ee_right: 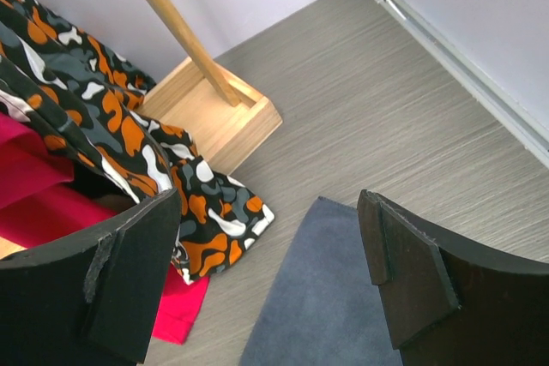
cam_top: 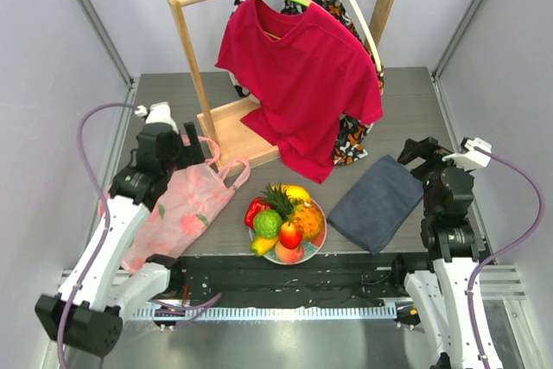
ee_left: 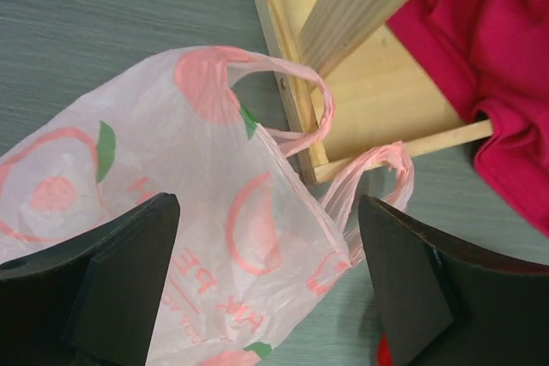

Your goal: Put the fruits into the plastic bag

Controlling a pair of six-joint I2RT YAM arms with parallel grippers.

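Observation:
The fruits (cam_top: 287, 222) lie heaped on a round plate (cam_top: 321, 232) at the table's front centre: a pineapple (cam_top: 305, 213), a bumpy green fruit (cam_top: 268, 224), a red apple (cam_top: 291, 235), a red pepper (cam_top: 255, 211), a yellow banana (cam_top: 297, 191) and a peach (cam_top: 289, 253). The pink plastic bag (cam_top: 183, 206) lies flat left of the plate, its two loop handles (ee_left: 319, 100) pointing towards the wooden rack base. My left gripper (cam_top: 188, 146) (ee_left: 268, 207) hovers open over the bag's handle end, with the plastic showing between its fingers. My right gripper (cam_top: 416, 153) (ee_right: 270, 203) hangs open above the grey-blue cloth, holding nothing.
A wooden clothes rack (cam_top: 226, 131) stands at the back with a red T-shirt (cam_top: 298, 84) and a patterned garment (ee_right: 129, 139) hanging from it. The folded grey-blue cloth (cam_top: 376, 202) lies right of the plate. Metal rails edge the table on both sides.

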